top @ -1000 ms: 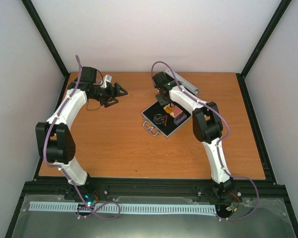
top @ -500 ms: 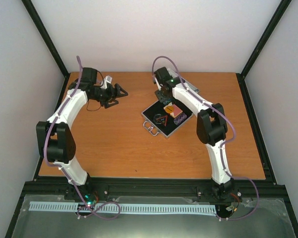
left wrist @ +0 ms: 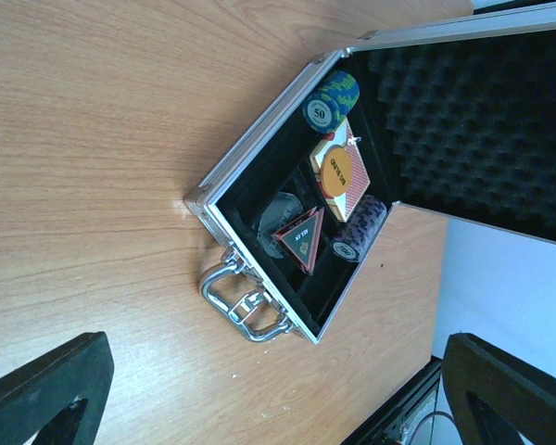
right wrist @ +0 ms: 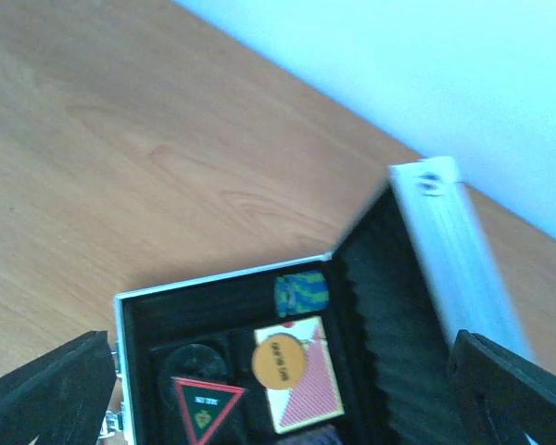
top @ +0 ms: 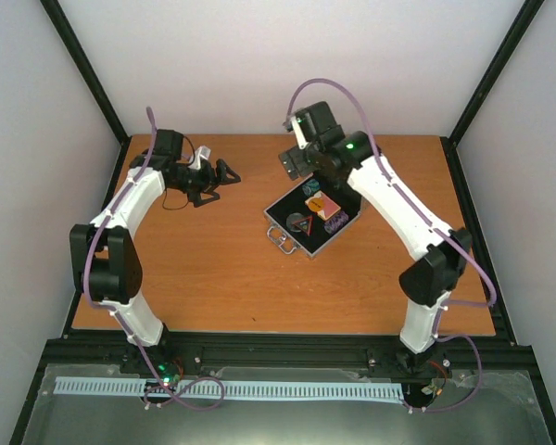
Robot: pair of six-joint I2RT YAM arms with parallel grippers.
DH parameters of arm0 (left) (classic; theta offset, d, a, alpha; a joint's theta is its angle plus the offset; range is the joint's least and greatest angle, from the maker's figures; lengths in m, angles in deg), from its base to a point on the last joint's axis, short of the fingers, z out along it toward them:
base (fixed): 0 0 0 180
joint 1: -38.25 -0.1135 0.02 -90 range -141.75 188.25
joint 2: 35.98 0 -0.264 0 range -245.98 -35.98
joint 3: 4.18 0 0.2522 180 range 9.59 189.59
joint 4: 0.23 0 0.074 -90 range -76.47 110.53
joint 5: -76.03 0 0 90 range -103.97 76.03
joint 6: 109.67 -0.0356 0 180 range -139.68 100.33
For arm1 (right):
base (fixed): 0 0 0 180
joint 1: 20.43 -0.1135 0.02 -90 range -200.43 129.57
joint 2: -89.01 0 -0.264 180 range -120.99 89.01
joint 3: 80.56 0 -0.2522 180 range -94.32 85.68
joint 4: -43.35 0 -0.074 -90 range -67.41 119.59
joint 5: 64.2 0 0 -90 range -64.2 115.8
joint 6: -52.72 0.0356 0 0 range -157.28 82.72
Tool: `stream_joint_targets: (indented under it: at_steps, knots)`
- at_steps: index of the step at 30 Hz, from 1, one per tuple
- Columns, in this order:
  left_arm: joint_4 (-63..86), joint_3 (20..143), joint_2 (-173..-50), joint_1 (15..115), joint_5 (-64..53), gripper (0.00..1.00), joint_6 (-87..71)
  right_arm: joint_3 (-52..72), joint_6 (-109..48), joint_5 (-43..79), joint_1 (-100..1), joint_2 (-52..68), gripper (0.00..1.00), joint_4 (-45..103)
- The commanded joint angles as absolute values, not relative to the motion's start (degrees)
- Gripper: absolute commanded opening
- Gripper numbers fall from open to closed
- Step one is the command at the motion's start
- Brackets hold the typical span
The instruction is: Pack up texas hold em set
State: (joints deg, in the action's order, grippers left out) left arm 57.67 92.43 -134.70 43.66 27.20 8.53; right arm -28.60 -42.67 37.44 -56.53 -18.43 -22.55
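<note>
Flat silver aluminium case [left wrist: 482, 120] stood open, lid raised. Orange disc [left wrist: 336, 171] lay atop pink-white card pack [left wrist: 357, 191] inside. Left gripper [top: 221, 173], right gripper [top: 292, 160]: jaws spread wide, nothing held.

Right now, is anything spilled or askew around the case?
Nothing stands out. The case sits open, with chips, card pack, orange disc and triangle all inside it.

brushed aluminium case [left wrist: 259, 167] with shiny metal handle [left wrist: 241, 301], black foam lining, on wood-grain table [left wrist: 93, 139].
</note>
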Motion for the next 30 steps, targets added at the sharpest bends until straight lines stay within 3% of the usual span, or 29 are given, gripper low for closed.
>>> stream_joint_targets:
  at_steps: [1,5,9,16,30]
  knots:
    - [57.3,91.8,-131.7,43.6,27.8,1.0,8.4,-29.0,-39.7,45.3,-55.8,-14.4,1.0,-26.4]
    - [55.5,87.9,-130.5,44.8,28.7,1.0,10.4,-30.8,-38.5,49.3,-55.0,-14.4,1.0,-30.6]
    - [53.0,83.5,-128.9,47.5,28.0,1.0,12.5,-35.3,-35.9,44.6,-50.8,-18.1,0.97,-36.7]
    - [52.0,79.7,-127.8,49.7,27.4,1.0,13.4,-30.1,-37.2,42.5,-47.3,-16.4,0.95,-30.6]
    - [52.0,79.7,-129.6,50.1,27.3,1.0,12.9,-24.5,-35.3,24.4,-37.9,-14.4,0.77,-23.7]
